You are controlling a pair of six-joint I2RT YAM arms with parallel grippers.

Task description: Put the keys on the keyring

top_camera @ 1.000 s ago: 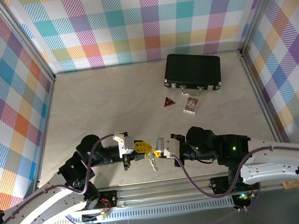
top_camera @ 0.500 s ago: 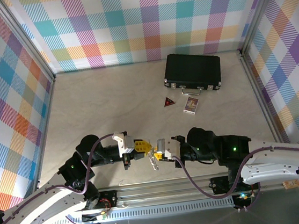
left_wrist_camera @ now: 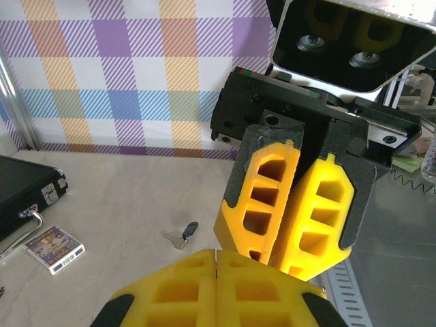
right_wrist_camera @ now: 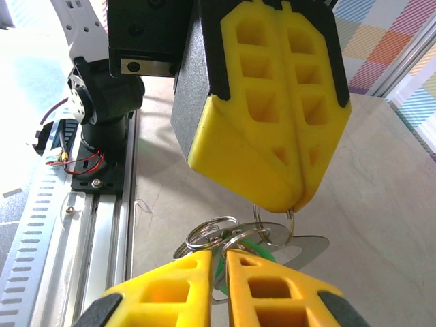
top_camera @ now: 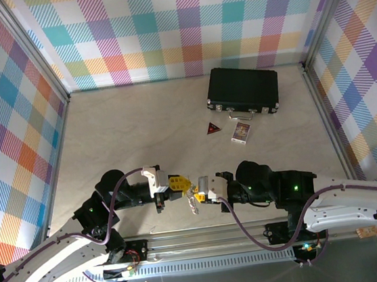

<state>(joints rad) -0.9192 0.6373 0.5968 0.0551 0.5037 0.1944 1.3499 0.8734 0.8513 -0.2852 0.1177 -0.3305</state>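
My two grippers meet tip to tip high over the near middle of the table. My left gripper is shut, and in the right wrist view its tip pinches one silver wire ring of the keyring, a bunch of linked rings hanging below it. My right gripper is closed to a narrow slit on the green-headed key, whose metal blade sticks out to the right. The bunch dangles between the tips. The black-headed key lies loose on the table.
A black case stands at the back right, with a small patterned card and a dark red triangle in front of it. The slotted metal rail runs along the near edge.
The right gripper has edged slightly towards the left one, and the hanging bunch has shifted a little. The left gripper has held still.
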